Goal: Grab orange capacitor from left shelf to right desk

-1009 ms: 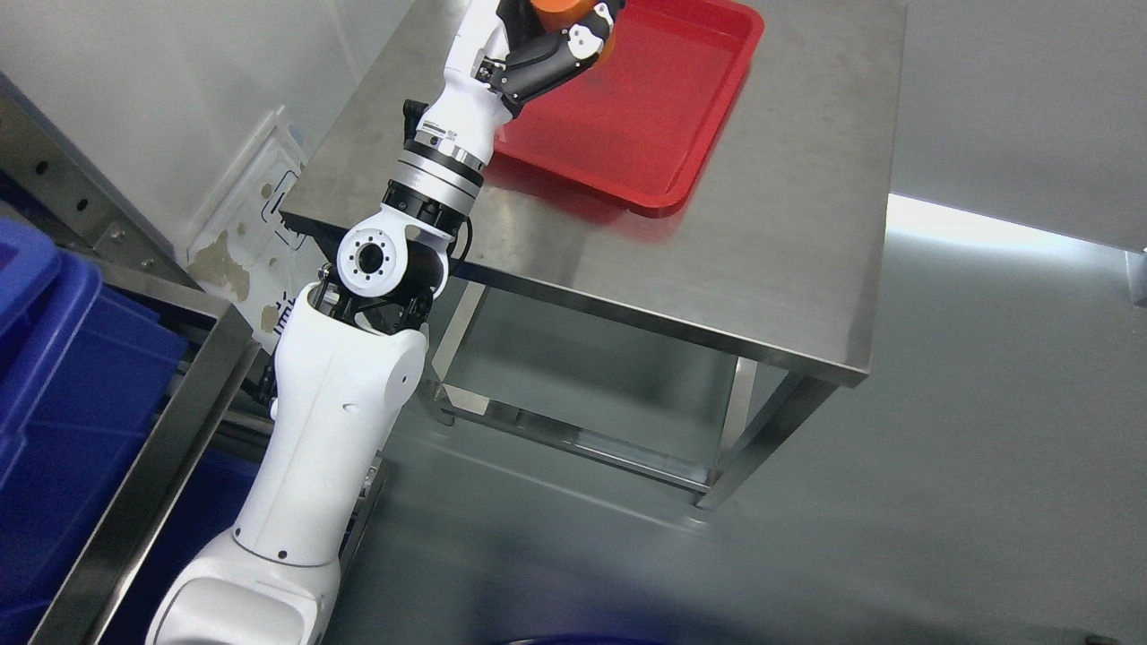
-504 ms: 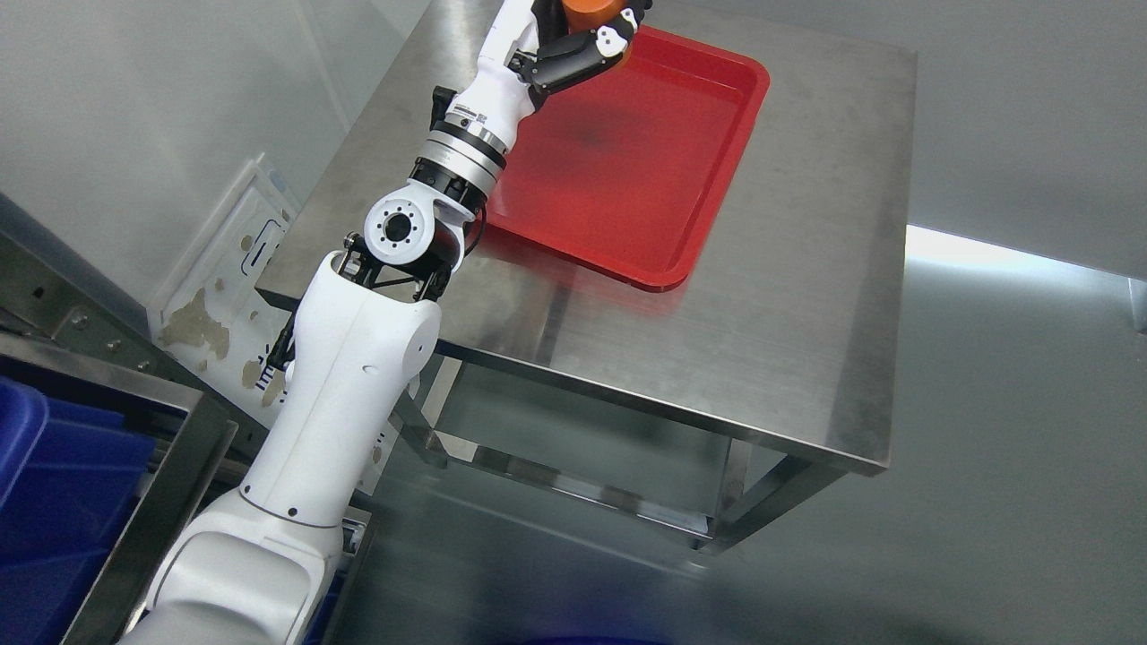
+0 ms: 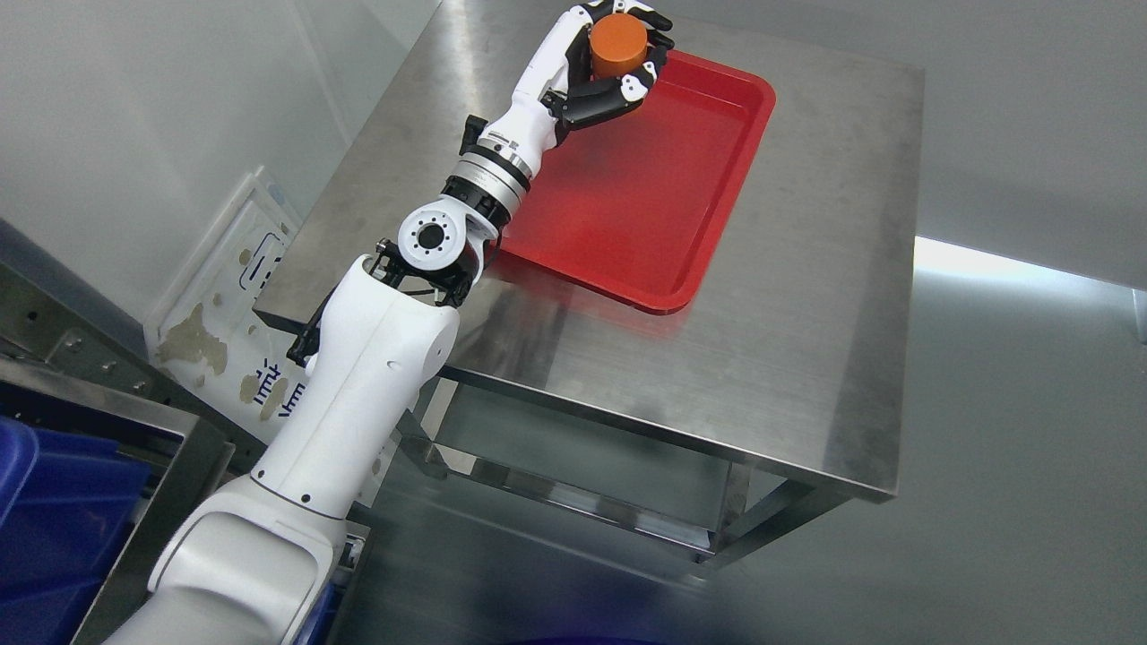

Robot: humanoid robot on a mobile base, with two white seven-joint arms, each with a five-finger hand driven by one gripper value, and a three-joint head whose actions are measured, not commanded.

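Note:
My left hand [image 3: 618,58] is shut on the orange capacitor [image 3: 616,47], a short orange cylinder. I hold it above the far left corner of a red tray [image 3: 663,193] that lies on the steel desk [image 3: 806,358]. My left arm reaches up from the lower left across the desk's left side. The black and white fingers [image 3: 627,90] wrap around the capacitor's sides. The tray holds nothing else that I can see. My right arm is out of view.
The steel shelf frame [image 3: 170,484] with a blue bin [image 3: 54,528] is at the lower left. A white panel [image 3: 233,296] leans against the wall behind the desk's left corner. The floor lies to the right of the desk.
The whole picture has shifted down as the camera turned toward the desk. My left hand still holds the capacitor and now shows fully over the tray's far corner.

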